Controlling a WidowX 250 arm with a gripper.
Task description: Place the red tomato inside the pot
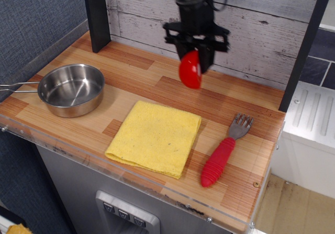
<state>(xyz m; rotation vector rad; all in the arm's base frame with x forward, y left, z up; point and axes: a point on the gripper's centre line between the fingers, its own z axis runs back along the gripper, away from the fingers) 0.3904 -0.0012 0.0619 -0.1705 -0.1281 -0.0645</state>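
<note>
Tool (194, 61) hangs over the rear middle of the tabletop (157, 87), pinching the red tomato (190, 69) by its upper part. The tomato is clear of the wood, up in the air, well apart from everything lying below it.

Handling, as a judgement: the tomato is small, glossy and looks like hard plastic — likely light, stiff, not fragile, but slick. The rounded skin gives the tool little to bite on. The hold sits high on the piece, with most of the red body hanging below the fingers, so a swing or quick stop could let it pivot or slip out. A hold across the flat face and the dome opposite would probably be the surest; which faces the fingers actually press cannot be made out from this view.

Containers: the pot (71, 89) sits at the left front of the tabletop, upright, thin wire handle pointing off the left edge. Its interior shows bare shiny metal — nothing in it. The mouth is far wider than the tomato, so a drop from low over the centre should land inside; a hard piece could bounce on steel.

Between the tomato and pot lies open wood. A folded yellow cloth (155, 137) and a red-handled fork (223, 153) rest toward the front, neither touching the pot.
</note>
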